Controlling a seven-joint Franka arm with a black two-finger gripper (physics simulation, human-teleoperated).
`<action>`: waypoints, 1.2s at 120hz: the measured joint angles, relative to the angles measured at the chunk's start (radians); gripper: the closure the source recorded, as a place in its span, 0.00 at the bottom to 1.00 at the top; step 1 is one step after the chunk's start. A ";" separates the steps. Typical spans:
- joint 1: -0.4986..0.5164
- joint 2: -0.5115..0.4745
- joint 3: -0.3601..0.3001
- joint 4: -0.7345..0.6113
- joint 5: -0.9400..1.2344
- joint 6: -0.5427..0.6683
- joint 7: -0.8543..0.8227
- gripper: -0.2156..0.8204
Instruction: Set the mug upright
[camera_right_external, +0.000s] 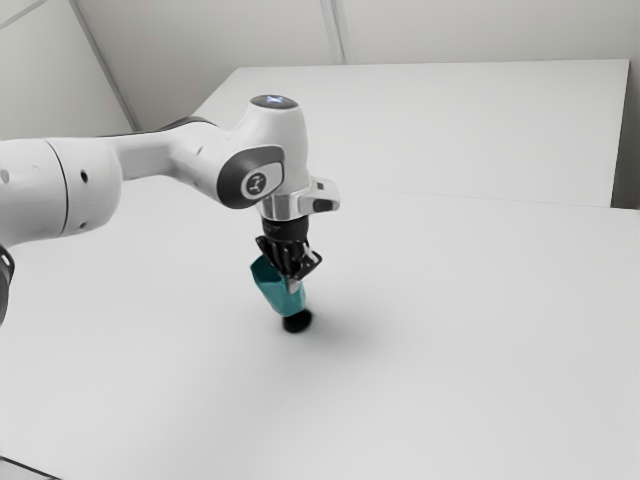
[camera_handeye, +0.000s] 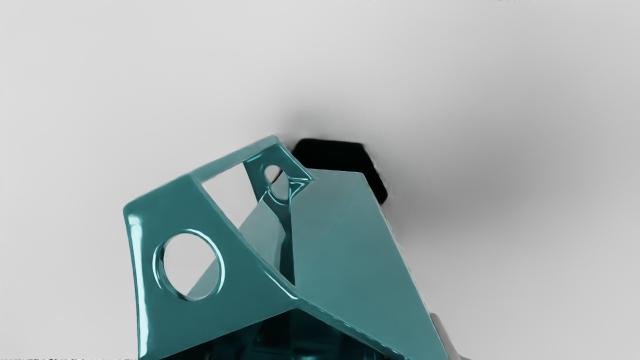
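The teal faceted mug (camera_right_external: 279, 289) is tilted at the gripper's fingertips, just over a black patch on the white table. My gripper (camera_right_external: 293, 281) points down from above and is shut on the mug. In the wrist view the mug (camera_handeye: 350, 250) appears large, its handle with round holes turned to one side and part of its dark inside visible. The gripper (camera_handeye: 320, 347) shows there by a grey fingertip (camera_handeye: 442, 337) against the mug's outer side; the mug hides the other fingertip.
A black patch (camera_right_external: 297, 322), like a dark shadow, lies on the white table (camera_right_external: 450, 350) directly below the mug. Behind is another pale flat surface (camera_right_external: 450, 130), with pale walls beyond it. The arm reaches in from the exterior view's left.
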 joint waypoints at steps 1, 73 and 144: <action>0.000 0.001 0.000 0.000 0.002 0.001 -0.004 0.96; 0.002 0.093 0.002 0.006 0.062 0.058 -0.159 0.93; 0.010 -0.057 -0.002 0.019 0.034 0.044 -0.212 0.26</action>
